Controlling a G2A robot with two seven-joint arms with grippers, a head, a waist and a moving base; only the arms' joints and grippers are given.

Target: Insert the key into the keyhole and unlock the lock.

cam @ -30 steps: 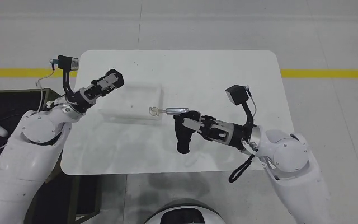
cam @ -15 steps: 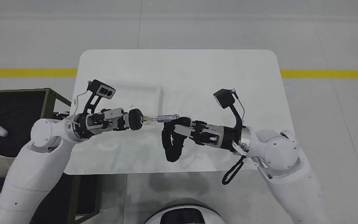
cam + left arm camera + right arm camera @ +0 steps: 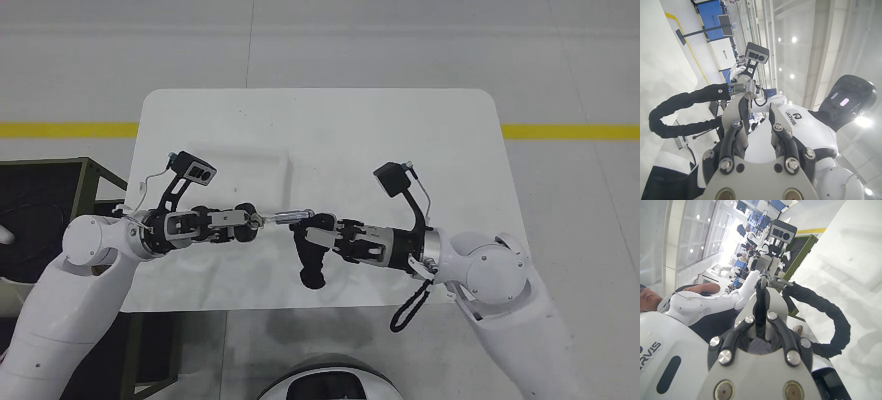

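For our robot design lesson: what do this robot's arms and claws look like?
The left arm and right arm are glossy white rounded shells with black joints. The left claw and right claw each have a grey plate, black links with silver bolts and white fingers. A black camera sits at each wrist.

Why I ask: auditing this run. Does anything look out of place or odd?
Nothing spilled or damaged. Nothing odd: the key appears seated in the lock, and the left gripper is closing around it. The right gripper clamps the lock's black cable.
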